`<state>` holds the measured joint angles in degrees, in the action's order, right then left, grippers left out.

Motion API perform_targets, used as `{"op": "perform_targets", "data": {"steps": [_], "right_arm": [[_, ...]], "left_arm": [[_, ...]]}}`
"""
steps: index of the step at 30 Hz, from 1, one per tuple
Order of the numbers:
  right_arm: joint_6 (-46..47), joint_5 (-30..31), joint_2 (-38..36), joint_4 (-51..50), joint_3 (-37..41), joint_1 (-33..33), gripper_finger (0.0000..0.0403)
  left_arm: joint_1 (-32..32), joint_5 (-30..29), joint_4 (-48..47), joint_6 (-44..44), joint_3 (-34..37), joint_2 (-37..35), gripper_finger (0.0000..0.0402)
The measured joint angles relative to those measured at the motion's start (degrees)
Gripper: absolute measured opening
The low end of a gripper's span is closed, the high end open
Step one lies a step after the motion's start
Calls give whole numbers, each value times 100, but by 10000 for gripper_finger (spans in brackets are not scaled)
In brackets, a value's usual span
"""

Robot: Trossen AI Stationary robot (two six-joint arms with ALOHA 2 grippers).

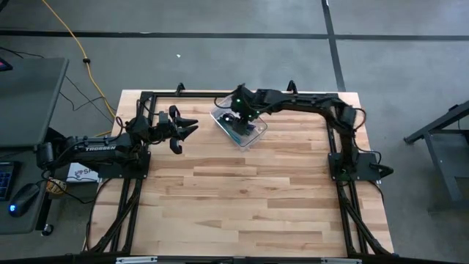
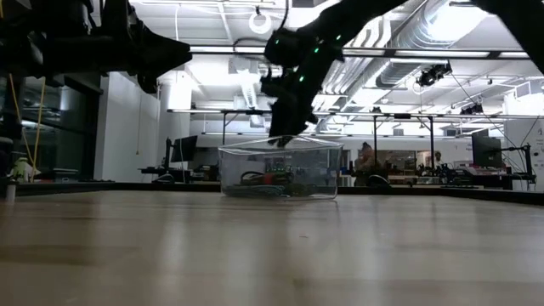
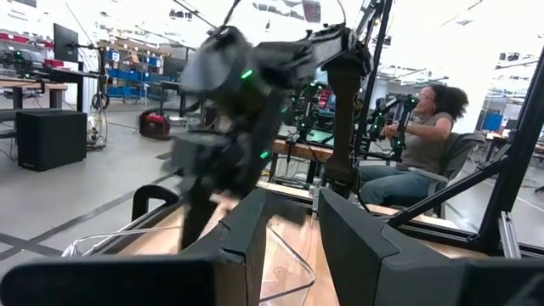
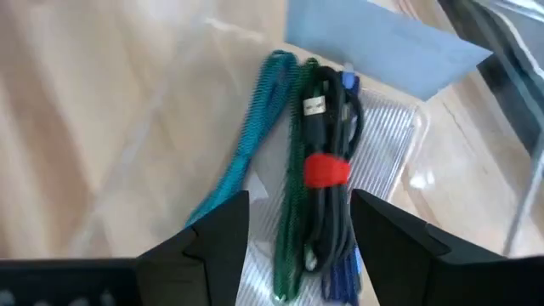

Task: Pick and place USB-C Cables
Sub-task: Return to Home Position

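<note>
The clear plastic bin stands at the table's far middle. On its floor lie the cables side by side: teal, green, black with a red band and purple. They also show low in the bin in the low view. My right gripper is open and points down over the bin at about rim height, its fingers on either side of the bundle and above it. My left gripper is open and empty, raised left of the bin.
The bin's walls stand around the cables. Bare wooden table stretches from the bin to the near edge. A person sits beyond the table's right side. Black frame rails run along both sides.
</note>
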<state>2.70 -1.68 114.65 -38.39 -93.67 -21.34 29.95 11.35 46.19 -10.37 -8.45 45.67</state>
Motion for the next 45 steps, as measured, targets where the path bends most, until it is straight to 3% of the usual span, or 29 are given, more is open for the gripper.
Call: {"op": "perform_targets", "data": {"steps": [5,16,23,27,45], "right_arm": [[-147,11,-1108,675,1070,91,197],[227,-213,-4402,4233,4711,304,197],[-4,-618,-5615,5868,6085,629,197],[-15,-646,-5949,6434,6453,722,197],[-16,-779,-5998,6465,6455,721,197]], "left_arm": [[0,-3,-10,2,1,0,90],[0,-160,-7,348,2,2,90],[0,-160,-8,349,2,7,90],[2,-155,-10,336,2,7,90],[2,-151,-54,155,2,7,90]]}}
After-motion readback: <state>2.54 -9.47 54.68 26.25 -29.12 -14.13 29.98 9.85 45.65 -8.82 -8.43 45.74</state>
